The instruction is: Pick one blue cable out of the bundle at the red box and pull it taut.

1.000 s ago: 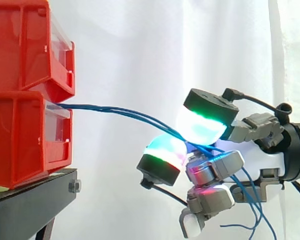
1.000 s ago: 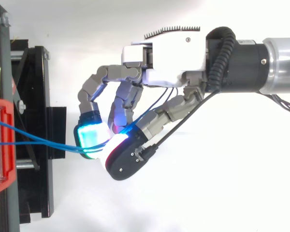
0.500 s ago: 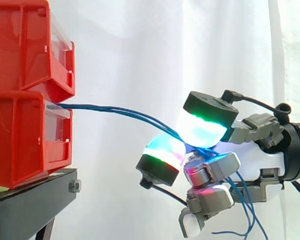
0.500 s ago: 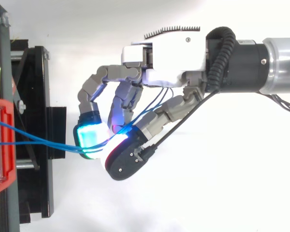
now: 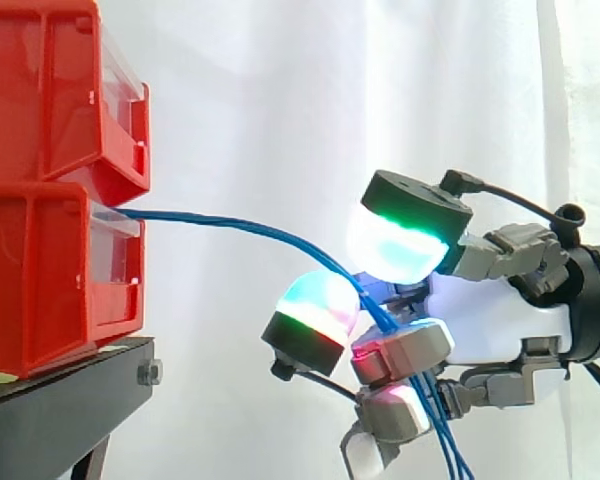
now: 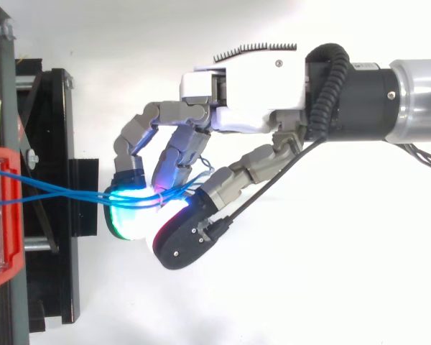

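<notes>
Several thin blue cables (image 5: 250, 228) leave the clear front of the lower red bin (image 5: 40, 280) and curve down to the right in a slack arc. They run into my hand (image 5: 490, 320), passing between the glowing thumb pad (image 5: 400, 245) above and a cyan-and-pink fingertip (image 5: 315, 310) below. Past that, curled fingers close round them and the loose ends hang straight down. From above, the cables (image 6: 57, 194) cross from the red bin (image 6: 0, 215) over the glowing pad into the curled fingers of the hand (image 6: 251, 93).
A second red bin (image 5: 60, 90) is stacked on the lower one. Both rest on a black stand (image 5: 60, 410) at the left, before a white curtain (image 5: 280, 100). The arm comes in from the right.
The fingers have curled in further and the hand has tipped downward. The cable strands have drawn together into one bundle, and their loose ends now hang straighter below the hand.
</notes>
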`<state>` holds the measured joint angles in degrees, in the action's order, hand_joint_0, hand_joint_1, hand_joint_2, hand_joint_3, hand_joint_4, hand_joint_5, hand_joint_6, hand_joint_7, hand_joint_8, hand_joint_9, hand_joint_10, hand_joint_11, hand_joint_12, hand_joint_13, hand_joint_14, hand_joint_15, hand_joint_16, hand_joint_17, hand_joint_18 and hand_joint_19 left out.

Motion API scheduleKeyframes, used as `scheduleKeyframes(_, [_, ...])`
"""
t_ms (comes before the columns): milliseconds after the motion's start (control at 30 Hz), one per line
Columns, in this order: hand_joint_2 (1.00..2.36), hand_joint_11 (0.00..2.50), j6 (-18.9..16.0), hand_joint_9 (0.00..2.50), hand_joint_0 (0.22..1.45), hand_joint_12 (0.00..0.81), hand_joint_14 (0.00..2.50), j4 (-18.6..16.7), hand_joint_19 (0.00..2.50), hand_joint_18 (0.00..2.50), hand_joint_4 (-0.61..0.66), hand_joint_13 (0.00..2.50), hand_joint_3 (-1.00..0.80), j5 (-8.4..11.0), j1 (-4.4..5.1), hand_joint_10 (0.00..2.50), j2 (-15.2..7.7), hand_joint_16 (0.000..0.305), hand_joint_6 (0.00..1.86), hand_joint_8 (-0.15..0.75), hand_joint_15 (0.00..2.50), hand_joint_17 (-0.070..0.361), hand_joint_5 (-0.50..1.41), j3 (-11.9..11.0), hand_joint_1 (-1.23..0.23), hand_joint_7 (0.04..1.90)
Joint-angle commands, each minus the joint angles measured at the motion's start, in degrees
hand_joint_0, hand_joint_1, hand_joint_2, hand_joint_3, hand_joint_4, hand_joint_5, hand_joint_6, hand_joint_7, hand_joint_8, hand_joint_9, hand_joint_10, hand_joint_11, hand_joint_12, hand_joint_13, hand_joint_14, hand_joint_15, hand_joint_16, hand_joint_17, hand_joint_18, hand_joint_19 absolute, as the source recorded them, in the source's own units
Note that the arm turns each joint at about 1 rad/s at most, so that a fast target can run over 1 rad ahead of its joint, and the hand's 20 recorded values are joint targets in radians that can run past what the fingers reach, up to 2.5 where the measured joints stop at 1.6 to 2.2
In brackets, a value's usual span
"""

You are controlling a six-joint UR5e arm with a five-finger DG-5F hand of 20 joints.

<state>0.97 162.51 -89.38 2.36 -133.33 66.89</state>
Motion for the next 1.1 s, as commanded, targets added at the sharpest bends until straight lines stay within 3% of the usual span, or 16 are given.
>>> scheduleKeyframes(0, [1.00, 1.54, 0.0, 1.03, 0.55, 0.402, 0.02, 0.0, 0.56, 0.63, 0.18, 0.86, -0.50, 0.00, 0.10, 0.19, 0.0, 0.052, 0.81, 0.335, 0.82, 0.116, -0.18, 0.0, -0.72, 0.88])
scheduleKeyframes(200, [1.00, 1.55, 0.0, 1.03, 0.57, 0.402, 0.02, 0.0, 0.56, 0.62, 0.18, 0.85, -0.50, 0.00, 0.10, 0.14, 0.0, 0.052, 0.80, 0.334, 0.79, 0.117, -0.18, 0.0, -0.71, 0.88])
scheduleKeyframes(300, [1.00, 1.53, 0.0, 1.06, 0.56, 0.398, 0.02, 0.0, 0.56, 0.60, 0.19, 0.80, -0.50, 0.09, 0.10, 0.00, 0.0, 0.052, 0.77, 0.337, 0.73, 0.118, -0.16, 0.0, -0.67, 0.87])
scheduleKeyframes(467, [1.00, 1.41, 0.2, 1.05, 0.56, 0.395, 0.02, 0.0, 0.55, 0.56, 0.19, 0.74, -0.50, 0.70, -0.07, 0.01, 0.0, 0.053, 0.63, 0.345, 0.66, 0.120, -0.13, 0.0, -0.65, 1.07])
scheduleKeyframes(633, [1.00, 1.40, 0.3, 1.05, 0.56, 0.393, 0.02, 0.2, 0.55, 0.56, 0.18, 0.73, -0.49, 2.28, -0.34, 0.01, 0.0, 0.053, 0.62, 0.348, 0.65, 0.120, -0.13, 0.0, -0.65, 1.10])
scheduleKeyframes(867, [1.01, 1.43, 0.4, 1.04, 0.62, 0.388, 0.02, 0.0, 0.52, 0.57, 0.16, 0.74, -0.38, 2.81, -0.34, 0.01, 0.0, 0.052, 0.76, 0.329, 0.64, 0.117, -0.16, 0.0, -0.73, 0.95])
scheduleKeyframes(1067, [1.01, 1.46, 0.4, 1.03, 0.63, 0.389, 0.02, 0.0, 0.50, 0.56, 0.14, 0.73, -0.26, 2.81, -0.25, 0.00, 0.0, 0.053, 0.84, 0.332, 0.64, 0.119, -0.19, 0.0, -0.75, 0.94])
